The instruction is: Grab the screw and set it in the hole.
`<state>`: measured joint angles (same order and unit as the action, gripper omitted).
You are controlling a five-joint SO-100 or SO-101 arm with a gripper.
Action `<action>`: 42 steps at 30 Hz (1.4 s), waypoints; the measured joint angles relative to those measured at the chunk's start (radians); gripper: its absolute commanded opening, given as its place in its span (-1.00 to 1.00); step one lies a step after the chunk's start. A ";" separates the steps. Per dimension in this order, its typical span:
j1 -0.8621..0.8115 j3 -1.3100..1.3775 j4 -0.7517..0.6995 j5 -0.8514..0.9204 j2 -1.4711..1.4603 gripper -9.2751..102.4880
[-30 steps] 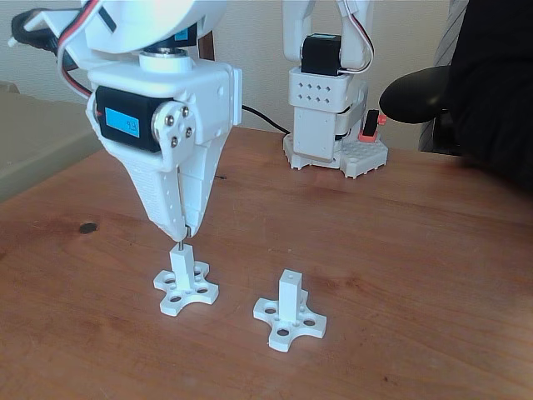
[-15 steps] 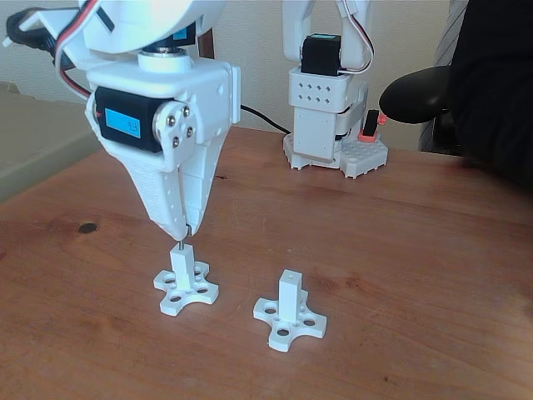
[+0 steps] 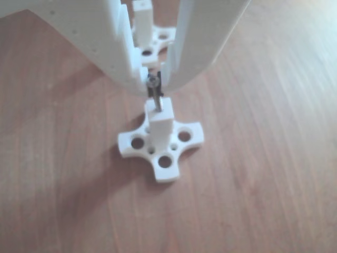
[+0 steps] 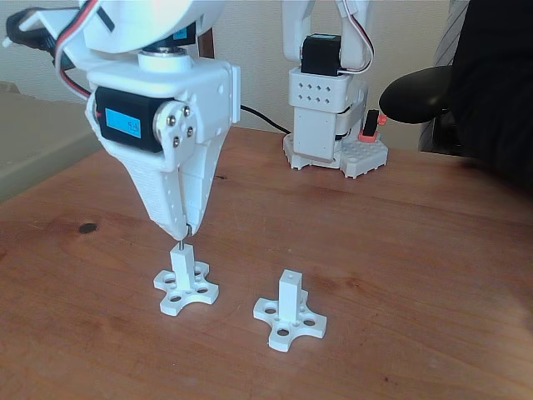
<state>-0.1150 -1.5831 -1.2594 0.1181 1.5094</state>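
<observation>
One claw (image 4: 185, 231) vertical, tips down | pinching screw (image 3: 154, 95) | above hole (image 3: 158, 109)

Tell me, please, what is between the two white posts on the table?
Bare wood. In the fixed view, the post with the screw under the gripper and the other post stand apart, with empty wooden table between their cross-shaped bases.

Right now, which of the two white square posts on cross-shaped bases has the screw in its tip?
The left white post in the fixed view, under the gripper: the thin grey screw enters its tip. The right post stands bare.
</observation>
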 measured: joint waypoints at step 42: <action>0.262 -0.041 -0.072 -0.089 0.140 -0.91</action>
<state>0.1473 -1.6245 -1.3315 0.0291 1.6490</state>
